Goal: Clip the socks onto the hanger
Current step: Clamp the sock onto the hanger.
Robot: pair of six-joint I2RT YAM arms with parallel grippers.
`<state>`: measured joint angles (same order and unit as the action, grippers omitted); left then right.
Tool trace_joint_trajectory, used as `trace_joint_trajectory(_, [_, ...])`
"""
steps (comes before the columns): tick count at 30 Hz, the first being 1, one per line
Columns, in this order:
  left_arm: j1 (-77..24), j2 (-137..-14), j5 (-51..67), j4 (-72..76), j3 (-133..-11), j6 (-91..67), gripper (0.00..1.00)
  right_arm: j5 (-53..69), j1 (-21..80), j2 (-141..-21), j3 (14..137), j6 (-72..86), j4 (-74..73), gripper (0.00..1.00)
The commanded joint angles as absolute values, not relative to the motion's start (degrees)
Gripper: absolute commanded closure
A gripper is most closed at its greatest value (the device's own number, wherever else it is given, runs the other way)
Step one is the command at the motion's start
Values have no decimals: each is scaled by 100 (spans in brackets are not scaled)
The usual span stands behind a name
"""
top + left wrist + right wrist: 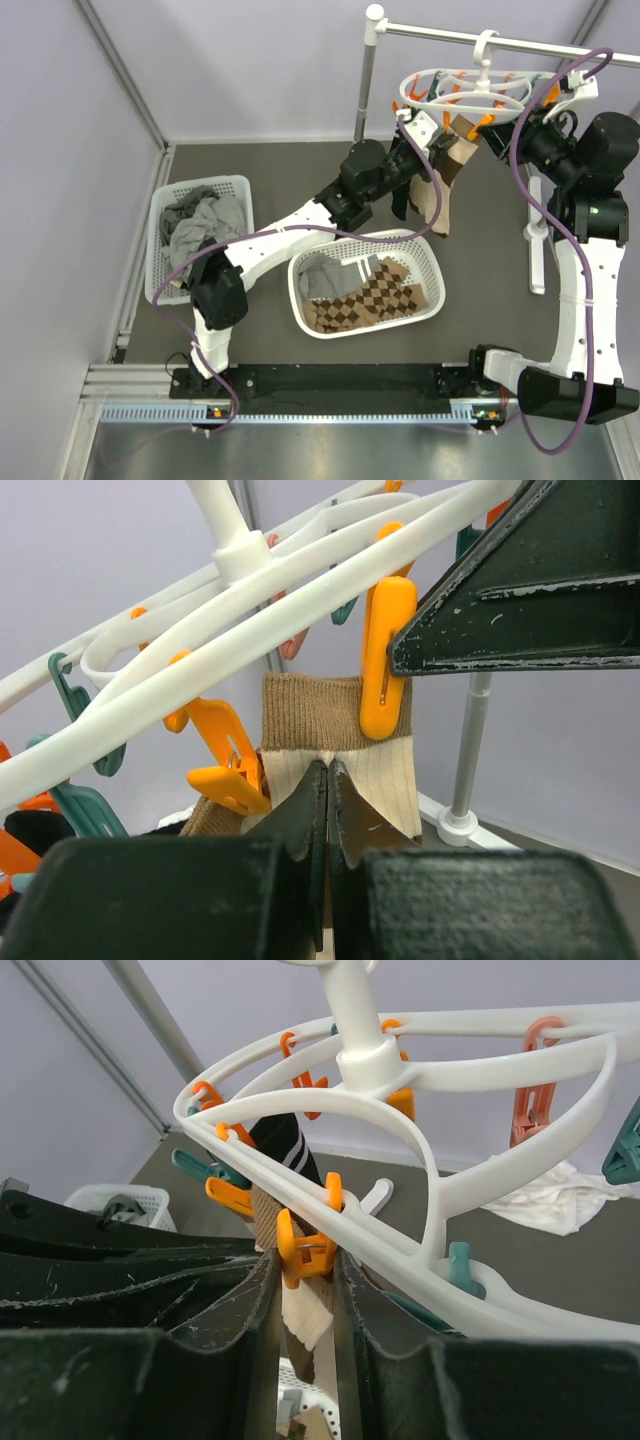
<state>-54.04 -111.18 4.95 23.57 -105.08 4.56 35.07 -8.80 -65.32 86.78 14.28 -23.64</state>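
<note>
The cuff of a tan sock [310, 715] is pinched by the left gripper [327, 780]. An orange peg [303, 1245] (seemingly astride that cuff) is squeezed by the right gripper [305, 1280], on the hanger [500, 1022] above the tabletop's [480, 300] far edge. Clipping is underway, and peg release is called for next.

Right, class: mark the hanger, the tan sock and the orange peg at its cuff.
hanger [368, 1060]: right wrist view, central hub.
tan sock [305, 715]: left wrist view, brown cuff.
orange peg [388, 670]: left wrist view, its body.
</note>
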Motion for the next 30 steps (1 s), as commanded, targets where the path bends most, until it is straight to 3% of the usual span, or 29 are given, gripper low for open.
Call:
trace_joint_trajectory(1, [-5396,-11188,624,2830,-10810,299,99,3744,-923,-6539,8930,1415,-2180,100])
trace_joint_trajectory(14, [-5405,-11320,747,2900,-10995,114,98,3841,-932,-6565,8807,1468,-2030,100])
trace_joint_trajectory(16, [-5405,-11312,756,2900,-10986,114,98,3815,-932,-6548,8789,1485,-2004,91])
trace_joint_trajectory(17, [-5405,-11303,756,2900,-10986,123,98,3806,-923,-6548,8772,1485,-1995,81])
trace_joint_trajectory(23, [-5405,-11268,712,2804,-10942,158,98,3665,-932,-6486,8877,1249,-2170,53])
trace_joint_trajectory(30, [-5388,-11162,554,2725,-10802,220,95,3270,-932,-6276,9175,906,-2627,36])
